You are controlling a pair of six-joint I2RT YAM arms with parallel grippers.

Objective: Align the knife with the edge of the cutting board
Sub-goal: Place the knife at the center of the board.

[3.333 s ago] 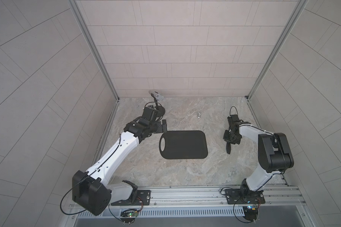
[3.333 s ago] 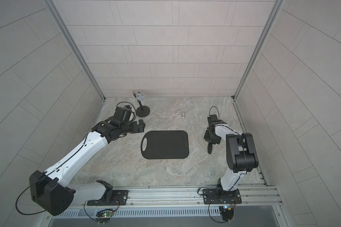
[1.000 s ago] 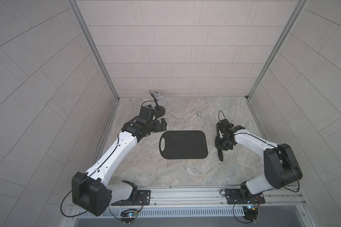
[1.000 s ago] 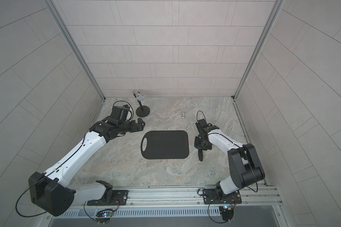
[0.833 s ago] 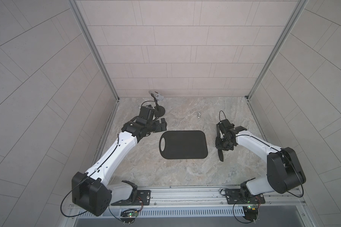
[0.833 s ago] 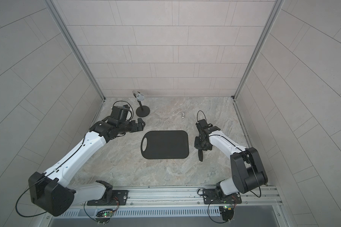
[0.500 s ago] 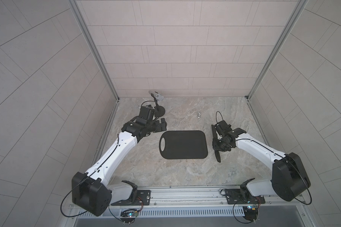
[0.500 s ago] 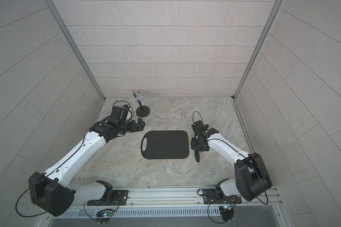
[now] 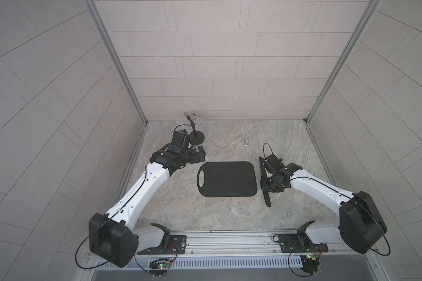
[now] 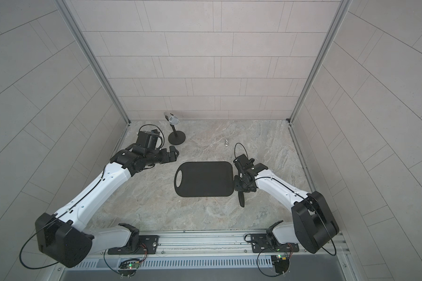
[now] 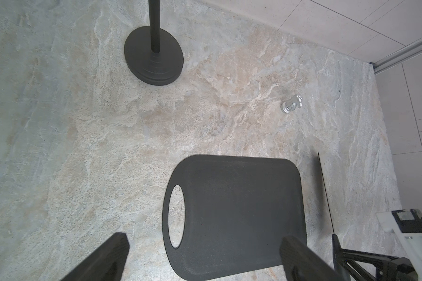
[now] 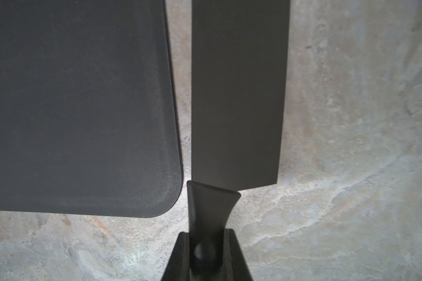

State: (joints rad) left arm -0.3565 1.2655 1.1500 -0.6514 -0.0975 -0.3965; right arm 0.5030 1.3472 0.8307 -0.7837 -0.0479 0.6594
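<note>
The black cutting board [image 9: 227,178] [image 10: 205,178] lies flat mid-table, its oval handle hole to the left. My right gripper [image 12: 206,243] [image 9: 268,188] is shut on the handle of the black knife [image 12: 239,97]. The knife's blade runs along the board's [image 12: 78,104] right short edge, with a narrow strip of table between them. The knife's handle end [image 10: 241,199] sticks out toward the front past the board's corner. My left gripper [image 11: 202,245] [image 9: 200,154] hangs open and holds nothing, off the board's [image 11: 236,214] far-left corner.
A microphone stand [image 9: 196,138] [image 11: 154,58] with a round black base stands at the back left, close behind my left wrist. A small clear chess knight [image 9: 246,142] [image 11: 291,105] lies behind the board. Tiled walls close in the table.
My right arm has carried the knife leftward, from well right of the board to close beside its right edge. The left arm has stayed put, still open.
</note>
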